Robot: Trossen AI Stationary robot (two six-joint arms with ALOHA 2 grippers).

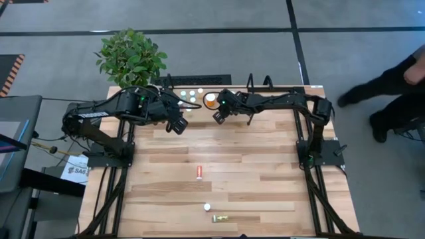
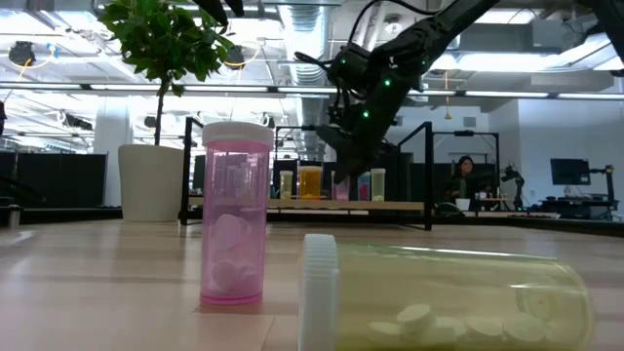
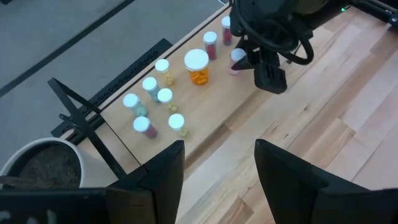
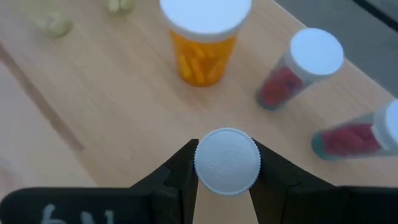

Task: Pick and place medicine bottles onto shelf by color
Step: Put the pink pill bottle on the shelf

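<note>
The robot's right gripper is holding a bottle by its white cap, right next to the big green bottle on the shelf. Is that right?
Not quite. The big bottle on the shelf is orange, not green; the right wrist view shows it best. The rest holds: the right gripper is shut on a bottle's white cap right beside it.

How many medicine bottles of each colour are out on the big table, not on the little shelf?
Red bottle: 1
Pink bottle: 1
Yellow bottle: 1
Total: 3
</note>
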